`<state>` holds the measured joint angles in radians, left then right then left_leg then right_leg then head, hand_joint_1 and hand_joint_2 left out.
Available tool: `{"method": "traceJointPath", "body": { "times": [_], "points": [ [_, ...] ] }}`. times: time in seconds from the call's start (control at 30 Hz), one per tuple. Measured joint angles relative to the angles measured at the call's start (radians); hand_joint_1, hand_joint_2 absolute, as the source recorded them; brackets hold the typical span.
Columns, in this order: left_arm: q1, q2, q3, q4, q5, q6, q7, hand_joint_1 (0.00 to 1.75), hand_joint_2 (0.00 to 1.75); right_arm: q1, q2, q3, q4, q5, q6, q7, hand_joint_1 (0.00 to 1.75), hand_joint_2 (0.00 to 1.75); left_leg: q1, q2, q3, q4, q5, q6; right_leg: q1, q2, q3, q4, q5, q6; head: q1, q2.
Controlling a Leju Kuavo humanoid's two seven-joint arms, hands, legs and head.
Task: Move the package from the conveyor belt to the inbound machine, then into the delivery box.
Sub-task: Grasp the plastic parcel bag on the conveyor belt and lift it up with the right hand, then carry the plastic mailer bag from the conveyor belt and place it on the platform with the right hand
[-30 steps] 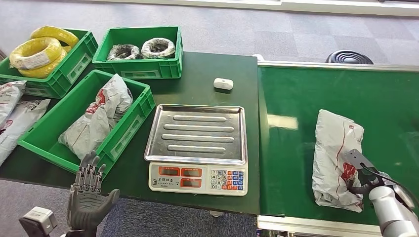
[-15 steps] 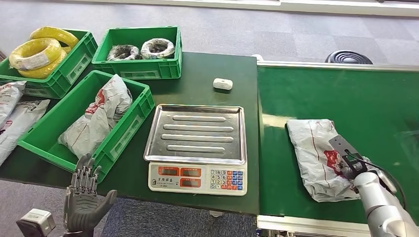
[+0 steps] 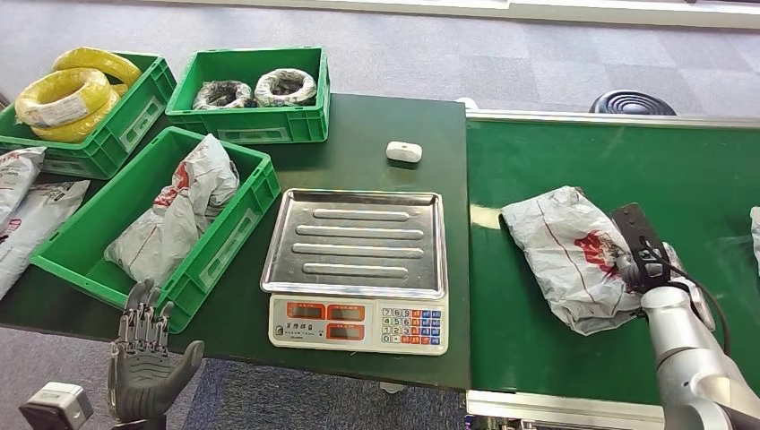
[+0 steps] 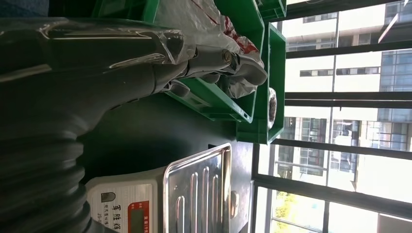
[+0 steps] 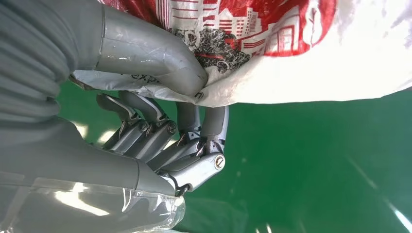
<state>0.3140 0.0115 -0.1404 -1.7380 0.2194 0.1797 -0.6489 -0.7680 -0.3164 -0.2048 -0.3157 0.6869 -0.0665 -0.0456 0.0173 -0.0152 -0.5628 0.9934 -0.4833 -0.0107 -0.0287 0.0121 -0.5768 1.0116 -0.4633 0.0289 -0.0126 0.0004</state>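
Two views complement each other: from the head, the right hand (image 3: pixel 638 260) is largely hidden at the grey parcel (image 3: pixel 574 255) on the conveyor belt (image 3: pixel 574 161); its wrist camera shows thumb and fingers (image 5: pixel 194 141) pinching the parcel's edge. The left hand (image 3: pixel 143 358) hangs unclenched, holding nothing. A similar parcel (image 3: pixel 175 215) lies in the near green crate (image 3: pixel 228 237); yellow coils (image 3: pixel 67 94), probably cable, are held in another.

The robot's left hand (image 3: pixel 143 363) is showing dark grey segmented fingers with small silver fittings, and a pale grey boxy module is sitting at its wrist. The right hand (image 5: pixel 160 121) is showing a thick smooth grey thumb, darker fingers with silver screws and a ribbed grey cover under clear film. The silver cylindrical right arm (image 3: pixel 695 363) is carrying a thin black cable.
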Motion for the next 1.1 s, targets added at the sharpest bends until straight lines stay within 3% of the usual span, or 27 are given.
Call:
{"method": "traceJointPath", "body": {
  "times": [0.07, 0.2, 0.4, 0.57, 0.67, 0.77, 0.97, 1.1],
  "points": [
    [0.000, 0.002, -0.004, 0.000, 0.002, 0.008, -0.001, 0.00, 1.75, -0.011, 0.005, -0.016, -0.004, -0.025, -0.015, -0.040, 1.75, 1.75, 0.000, 0.000, -0.001, 0.000, 0.000, 0.000, 0.000, 0.000, 0.000, 0.000, 0.000, 0.000, 0.000, 0.000],
    [0.001, 0.002, -0.011, -0.001, 0.007, 0.031, -0.002, 0.00, 1.75, -0.033, 0.031, -0.055, -0.044, -0.103, -0.073, -0.198, 1.75, 1.75, 0.000, 0.000, -0.002, 0.000, 0.000, 0.000, 0.000, 0.000, -0.001, 0.000, 0.000, 0.000, 0.000, 0.000],
    [0.002, 0.002, -0.020, -0.003, 0.006, 0.039, -0.003, 0.00, 1.75, -0.073, 0.066, -0.075, -0.106, -0.143, -0.101, -0.251, 1.75, 1.75, 0.000, -0.001, -0.002, 0.000, 0.000, 0.000, 0.000, -0.001, -0.001, 0.000, 0.000, 0.000, 0.000, 0.000],
    [-0.002, 0.002, -0.022, -0.003, 0.001, 0.031, -0.005, 0.00, 1.75, -0.068, 0.107, -0.057, -0.209, -0.221, -0.155, -0.378, 1.75, 1.75, 0.000, 0.000, -0.002, 0.000, 0.000, 0.000, 0.000, 0.000, -0.002, 0.001, 0.000, 0.000, 0.000, 0.000],
    [-0.013, 0.002, -0.027, -0.001, -0.004, 0.013, -0.008, 0.00, 1.75, -0.056, 0.154, 0.012, -0.350, -0.262, -0.205, -0.390, 1.75, 1.75, 0.000, 0.002, -0.002, 0.000, 0.000, 0.000, 0.000, 0.001, -0.003, 0.001, 0.000, 0.000, 0.000, 0.000],
    [-0.037, 0.003, -0.038, 0.014, -0.010, -0.018, -0.014, 0.00, 1.75, -0.041, 0.205, 0.129, -0.493, -0.313, -0.184, -0.370, 1.75, 1.75, 0.001, 0.003, -0.002, 0.000, 0.001, -0.001, 0.001, 0.001, -0.003, 0.001, 0.000, 0.000, 0.000, 0.000],
    [-0.130, 0.000, -0.065, 0.088, -0.025, -0.099, -0.021, 0.00, 1.75, -0.037, 0.318, 0.408, -0.603, -0.375, 0.085, -0.407, 1.75, 1.75, 0.002, 0.004, -0.001, 0.000, 0.002, -0.003, 0.002, 0.004, -0.004, 0.002, 0.001, -0.002, 0.000, 0.000],
    [-0.174, -0.018, -0.068, 0.122, -0.043, -0.118, -0.016, 0.00, 1.75, -0.039, 0.394, 0.551, -0.579, -0.369, 0.162, -0.447, 1.75, 1.75, 0.003, 0.004, -0.002, 0.000, 0.002, -0.003, 0.003, 0.004, -0.004, 0.002, 0.001, -0.002, 0.000, 0.000]
  ]
}}
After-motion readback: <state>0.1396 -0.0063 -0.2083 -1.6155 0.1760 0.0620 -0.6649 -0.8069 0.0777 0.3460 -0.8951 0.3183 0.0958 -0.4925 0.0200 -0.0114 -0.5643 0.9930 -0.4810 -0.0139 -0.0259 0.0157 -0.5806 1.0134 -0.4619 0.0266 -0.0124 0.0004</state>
